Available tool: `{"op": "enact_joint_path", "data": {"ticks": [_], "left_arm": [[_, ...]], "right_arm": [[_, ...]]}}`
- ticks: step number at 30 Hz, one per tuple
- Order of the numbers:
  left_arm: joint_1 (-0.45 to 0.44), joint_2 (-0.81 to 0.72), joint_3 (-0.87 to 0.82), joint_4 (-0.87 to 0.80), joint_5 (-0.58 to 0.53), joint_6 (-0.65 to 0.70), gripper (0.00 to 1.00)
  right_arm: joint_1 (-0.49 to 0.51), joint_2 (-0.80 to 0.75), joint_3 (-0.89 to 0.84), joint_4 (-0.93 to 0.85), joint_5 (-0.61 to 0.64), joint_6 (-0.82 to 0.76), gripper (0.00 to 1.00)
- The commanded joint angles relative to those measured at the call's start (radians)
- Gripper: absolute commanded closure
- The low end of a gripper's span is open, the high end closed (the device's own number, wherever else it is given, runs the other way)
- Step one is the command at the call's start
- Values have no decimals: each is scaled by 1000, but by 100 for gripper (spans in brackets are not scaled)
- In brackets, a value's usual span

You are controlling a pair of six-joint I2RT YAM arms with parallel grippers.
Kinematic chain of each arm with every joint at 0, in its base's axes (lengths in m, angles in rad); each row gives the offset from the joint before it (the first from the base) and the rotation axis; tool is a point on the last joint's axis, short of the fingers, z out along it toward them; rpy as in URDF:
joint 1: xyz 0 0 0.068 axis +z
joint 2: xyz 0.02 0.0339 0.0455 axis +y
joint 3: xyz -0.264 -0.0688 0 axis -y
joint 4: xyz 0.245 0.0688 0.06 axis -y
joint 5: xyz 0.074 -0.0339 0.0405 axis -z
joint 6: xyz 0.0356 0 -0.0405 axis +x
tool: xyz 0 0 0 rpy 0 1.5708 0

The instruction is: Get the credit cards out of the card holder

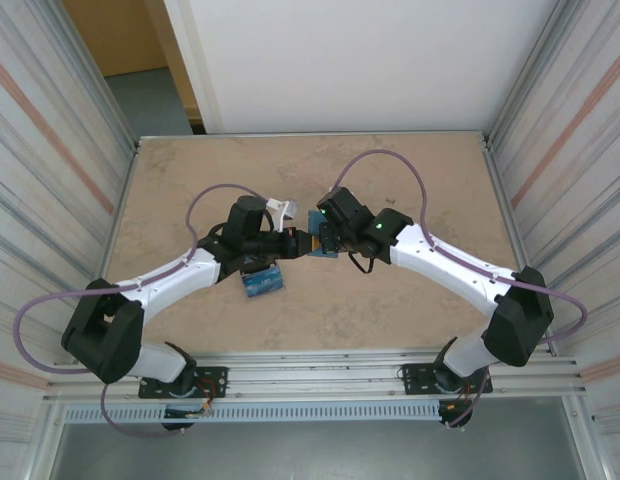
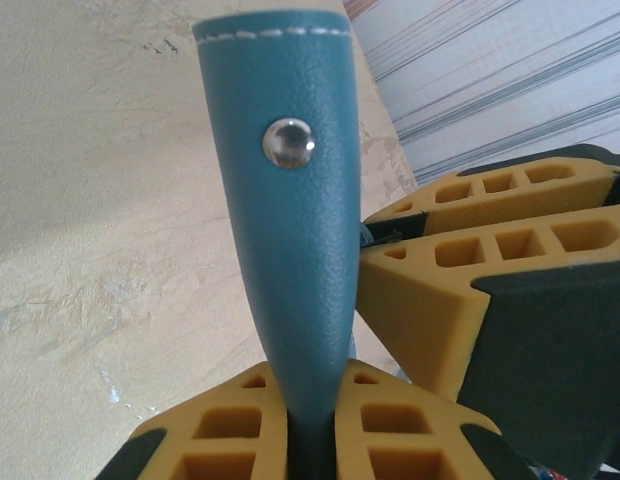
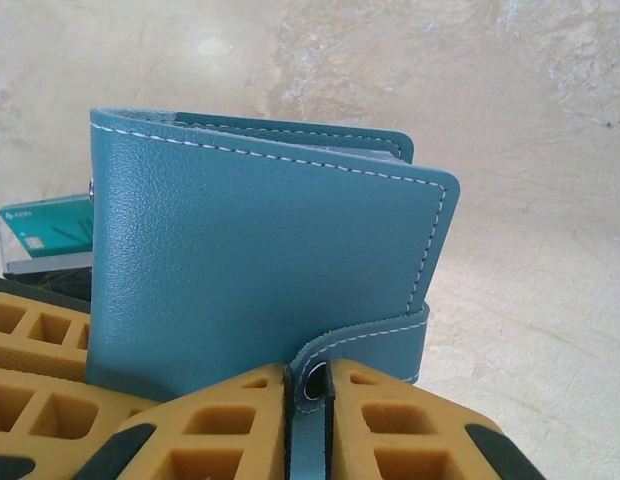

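The steel-blue card holder hangs folded above the table middle, between both grippers. My left gripper is shut on one edge of it; the holder rises edge-on there, its metal snap stud facing the camera. My right gripper is shut on the holder's small closing tab, with the stitched cover standing just behind. Credit cards lie loose on the table below the left gripper. A teal-green card lies past the holder's left edge.
Corrugated metal walls close in both sides of the beige table. A small white camera mount sits on the left wrist. The right gripper's yellow fingers sit close beside the holder in the left wrist view.
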State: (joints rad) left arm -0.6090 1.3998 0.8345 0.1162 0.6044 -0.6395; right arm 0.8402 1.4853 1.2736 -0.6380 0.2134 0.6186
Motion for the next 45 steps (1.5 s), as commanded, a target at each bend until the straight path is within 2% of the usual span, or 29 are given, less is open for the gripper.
{"op": "enact_joint_path", "data": {"ticks": [1, 13, 24, 38, 42, 45], "left_arm": [[-9, -27, 23, 50, 53, 16, 100], [-8, -28, 20, 48, 48, 14, 100], [-3, -24, 20, 50, 46, 14, 100], [9, -32, 13, 52, 55, 21, 100], [31, -48, 9, 59, 91, 39, 100], [58, -60, 9, 69, 155, 61, 100]], "right_arm": [[-8, 5, 10, -29, 61, 3, 87], [-14, -31, -13, -16, 52, 7, 92], [-51, -87, -64, 38, -25, 12, 100], [-92, -147, -117, 92, -101, 21, 100], [-118, -167, -142, 103, -117, 24, 96], [-153, -201, -186, 153, -171, 24, 86]]}}
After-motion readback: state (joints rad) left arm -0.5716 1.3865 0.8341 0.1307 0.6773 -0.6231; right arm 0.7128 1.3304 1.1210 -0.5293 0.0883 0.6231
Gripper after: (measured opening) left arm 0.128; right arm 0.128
